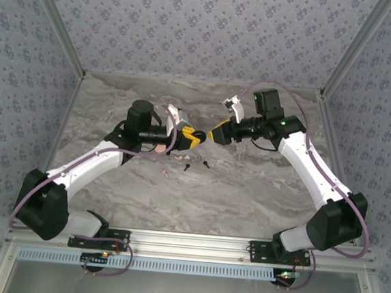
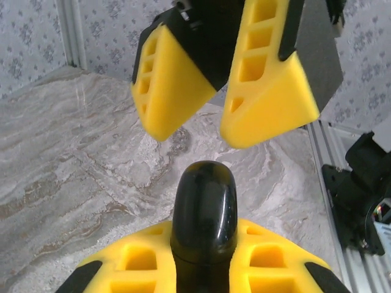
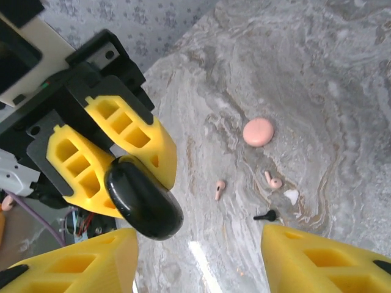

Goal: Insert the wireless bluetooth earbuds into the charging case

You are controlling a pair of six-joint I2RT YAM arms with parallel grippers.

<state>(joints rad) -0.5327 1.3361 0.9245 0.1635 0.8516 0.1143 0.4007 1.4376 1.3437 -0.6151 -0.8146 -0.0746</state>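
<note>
Patterned wallpaper closes in the marble desk (image 1: pixel 260 193) on three sides, and your two arms meet over its middle. Your left claw (image 1: pixel 191 138) is clamped tight on the black charging case (image 3: pixel 146 207), whose rounded end pokes out past the yellow fingertips. No seam or raised lid can be made out from these angles, so I judge it closed. Your right claw (image 2: pixel 201 139) stands wide and empty at 12 o'clock of the case in the left wrist view, close to it but not touching. On the desk, in the right wrist view, a pink disc (image 3: pixel 258 132) lies flat. At its 7 o'clock is a pink earbud (image 3: pixel 219 188), at its 6 o'clock a second pink earbud (image 3: pixel 272 180), and below that a small white bit (image 3: pixel 291 196) and a black earbud (image 3: pixel 266 215). None is in the case yet. The step in hand looks like opening the case, so keep your left grip on the body and leave the free end clear. Bring one right fingertip to the lid edge instead of squeezing the whole shell. For the buds, narrow the right claw first and take each by its stem. I would try the black one first, since it likely matches the black case.
</note>
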